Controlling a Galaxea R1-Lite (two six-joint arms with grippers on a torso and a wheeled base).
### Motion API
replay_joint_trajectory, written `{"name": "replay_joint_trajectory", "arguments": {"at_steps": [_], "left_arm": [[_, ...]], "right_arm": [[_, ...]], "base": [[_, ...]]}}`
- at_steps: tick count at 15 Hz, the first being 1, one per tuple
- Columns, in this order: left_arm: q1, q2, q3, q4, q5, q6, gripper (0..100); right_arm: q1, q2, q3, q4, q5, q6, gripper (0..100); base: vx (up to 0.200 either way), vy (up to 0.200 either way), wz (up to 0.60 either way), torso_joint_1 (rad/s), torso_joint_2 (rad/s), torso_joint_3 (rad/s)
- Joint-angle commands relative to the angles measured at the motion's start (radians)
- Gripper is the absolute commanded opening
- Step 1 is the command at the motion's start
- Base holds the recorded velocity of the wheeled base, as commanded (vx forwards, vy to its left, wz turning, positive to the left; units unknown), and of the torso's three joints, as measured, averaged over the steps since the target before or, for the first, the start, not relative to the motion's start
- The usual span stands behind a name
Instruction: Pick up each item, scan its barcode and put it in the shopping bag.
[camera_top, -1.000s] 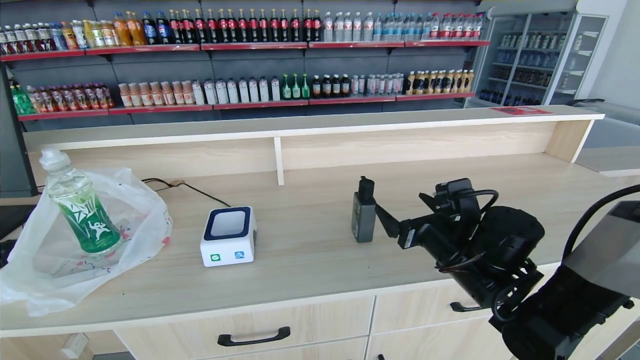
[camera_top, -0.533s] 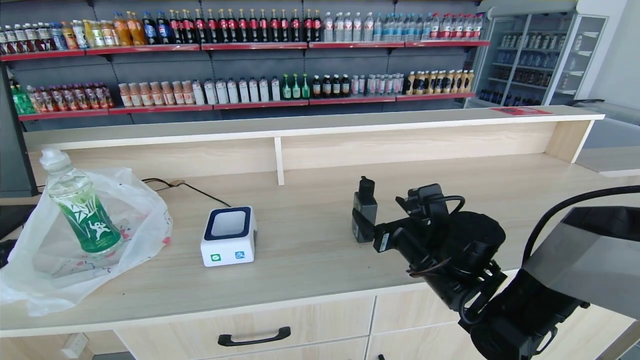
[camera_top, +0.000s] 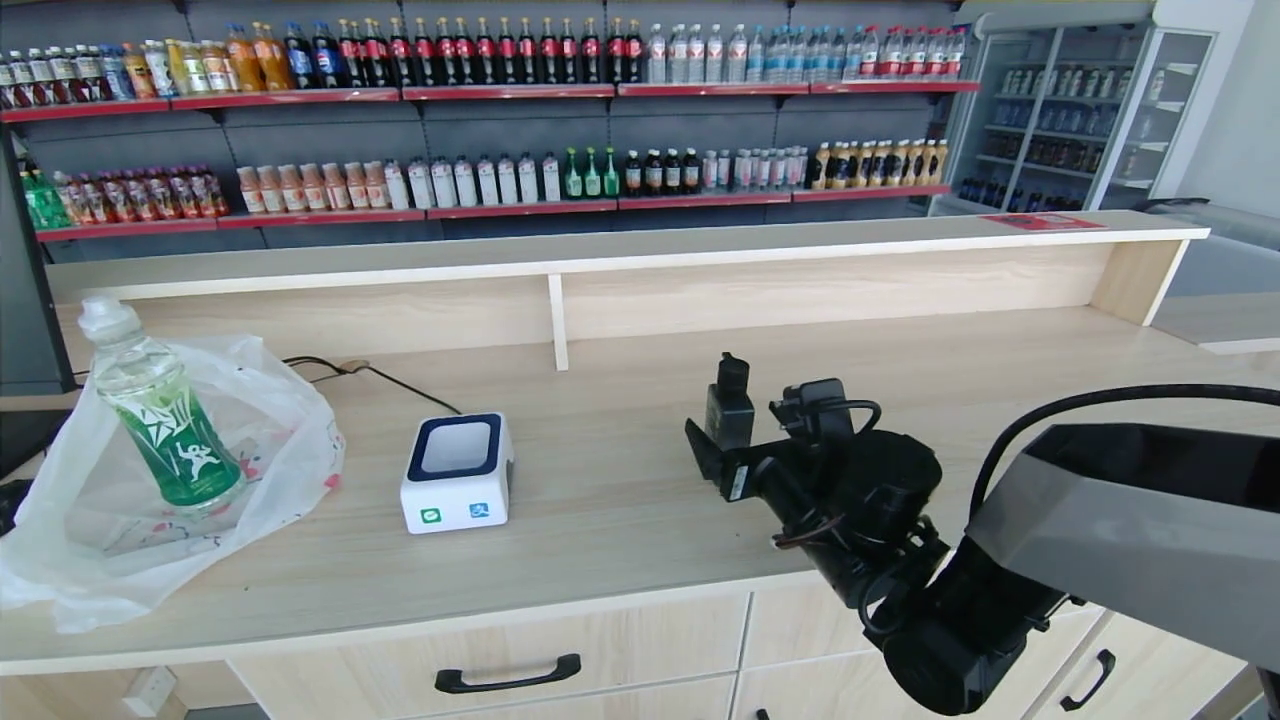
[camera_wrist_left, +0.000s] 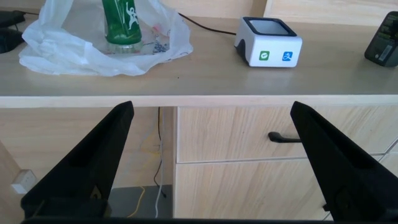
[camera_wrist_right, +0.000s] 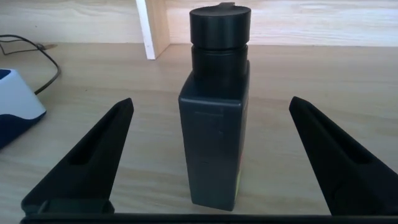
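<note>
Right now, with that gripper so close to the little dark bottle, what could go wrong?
The dark bottle stands upright, tall and narrow, right at the open right gripper; an off-centre close could tip it over. Its smooth sides might slip in a weak hold on the way to the scanner. The shopping bag lies slack around the green bottle, so dropping the dark one in could knock that over.

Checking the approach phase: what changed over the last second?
The right gripper swung toward the robot's left, up to the dark grey square bottle with black cap. Its open fingers now flank the bottle without gripping it. The bottle stayed upright in place on the wooden counter. The green-labelled clear bottle, the white plastic bag holding it and the white box scanner did not move.
</note>
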Motion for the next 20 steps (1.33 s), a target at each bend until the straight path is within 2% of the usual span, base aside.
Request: {"name": "replay_joint_trajectory", "arguments": {"at_steps": [1,20], "left_arm": [[0.000,-0.001,0.000,0.000,0.000,0.003,100],[0.000,0.000,0.000,-0.001,0.000,0.000,100]], "right_arm": [[0.001,0.034,-0.024,-0.001,-0.001,-0.001,100],[-0.040,0.146,-0.179,-0.001,-0.001,0.024,100]], "base": [[0.000,0.000,0.00,0.000,0.00,0.000],[0.000,0.000,0.00,0.000,0.00,0.000]]}}
